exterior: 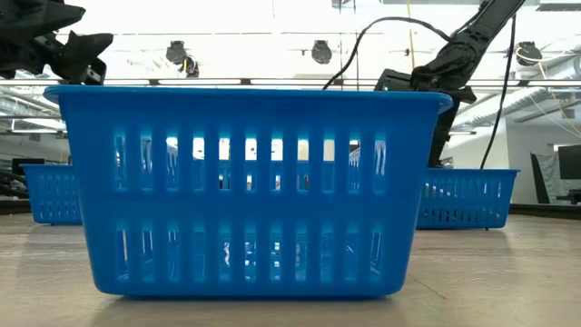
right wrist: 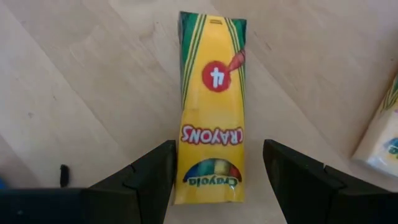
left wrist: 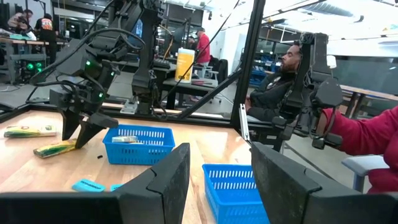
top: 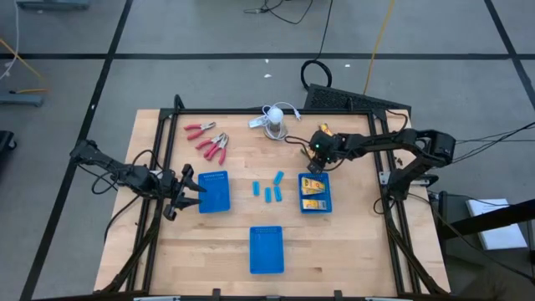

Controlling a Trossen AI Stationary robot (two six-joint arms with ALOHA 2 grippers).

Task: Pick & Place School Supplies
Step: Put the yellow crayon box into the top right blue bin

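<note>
Blue baskets [top: 215, 191] number three, blue blocks [top: 268, 194] four, red pliers [top: 211, 147] three; both grippers, left [top: 189, 191] and right [right wrist: 217, 171], gape empty, right straddling a crayon box [right wrist: 212, 106].

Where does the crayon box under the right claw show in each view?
High: crayon box right of the table's centre, partly under the right claw.
Low: not visible; baskets block it.
Left wrist: lying on the table under that claw.
Right wrist: centre, between the open fingers.
Landmark: the crayon-filled blue basket nearby.
</note>
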